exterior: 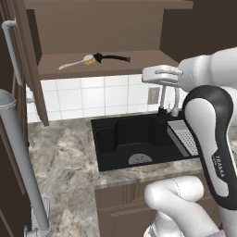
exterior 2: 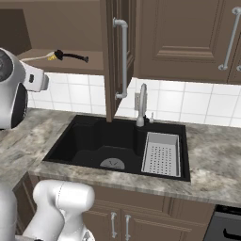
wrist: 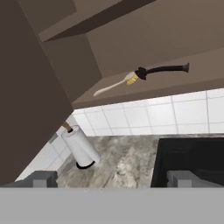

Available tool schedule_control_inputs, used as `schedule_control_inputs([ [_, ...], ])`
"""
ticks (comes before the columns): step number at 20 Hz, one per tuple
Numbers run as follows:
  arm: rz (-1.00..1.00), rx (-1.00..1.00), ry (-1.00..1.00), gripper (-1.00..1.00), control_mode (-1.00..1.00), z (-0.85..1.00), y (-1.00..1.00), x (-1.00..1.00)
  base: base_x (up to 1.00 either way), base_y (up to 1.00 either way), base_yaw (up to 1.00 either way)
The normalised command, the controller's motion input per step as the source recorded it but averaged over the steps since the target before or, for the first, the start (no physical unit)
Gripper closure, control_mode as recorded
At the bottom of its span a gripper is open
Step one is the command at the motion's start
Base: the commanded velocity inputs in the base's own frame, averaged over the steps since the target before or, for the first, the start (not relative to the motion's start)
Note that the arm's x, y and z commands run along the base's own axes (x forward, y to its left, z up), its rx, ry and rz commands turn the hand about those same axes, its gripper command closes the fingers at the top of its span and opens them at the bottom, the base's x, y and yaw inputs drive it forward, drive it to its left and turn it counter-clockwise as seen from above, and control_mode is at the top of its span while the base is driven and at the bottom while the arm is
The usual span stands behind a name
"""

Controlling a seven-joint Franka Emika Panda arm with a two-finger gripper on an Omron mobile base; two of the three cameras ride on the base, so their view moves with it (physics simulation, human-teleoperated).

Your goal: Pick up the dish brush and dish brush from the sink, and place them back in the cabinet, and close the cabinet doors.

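1. The tool (wrist: 112, 178) has its jaws wide apart and holds nothing; it is above the counter (exterior: 65, 152), facing the cabinet (wrist: 131, 39).
2. The whitish dish brush (exterior: 76, 62) and the black dish brush (exterior: 113, 58) lie on the cabinet shelf, heads touching, near the front edge.
3. The sink (exterior 2: 94, 141) has a grey rack (exterior 2: 161, 154) at its right.
4. The cabinet doors (exterior 2: 117, 56) stand open.
5. "FRANKA" is written on the arm (exterior: 217, 166).

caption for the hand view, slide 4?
Open gripper faces the open cabinet, where both dish brushes lie on the shelf above a paper towel roll.
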Motion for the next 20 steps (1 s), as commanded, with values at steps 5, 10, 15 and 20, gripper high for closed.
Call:
schedule_control_inputs([
  [5, 0.14, 0.02, 0.0, -1.0, -1.0, -0.05, 0.02, -0.29, 0.0, 0.0, 0.0],
  [10, 0.12, 0.0, -0.07, -1.0, -1.0, -0.04, 0.12, -0.29, 0.0, 0.0, 0.0],
  [15, 0.1, 0.0, -0.17, -1.0, -1.0, -0.05, 0.07, -0.37, 0.0, 0.0, 0.0],
  [20, 0.06, 0.0, -0.16, -1.0, -1.0, -0.04, 0.07, -0.32, 0.0, 0.0, 0.0],
])
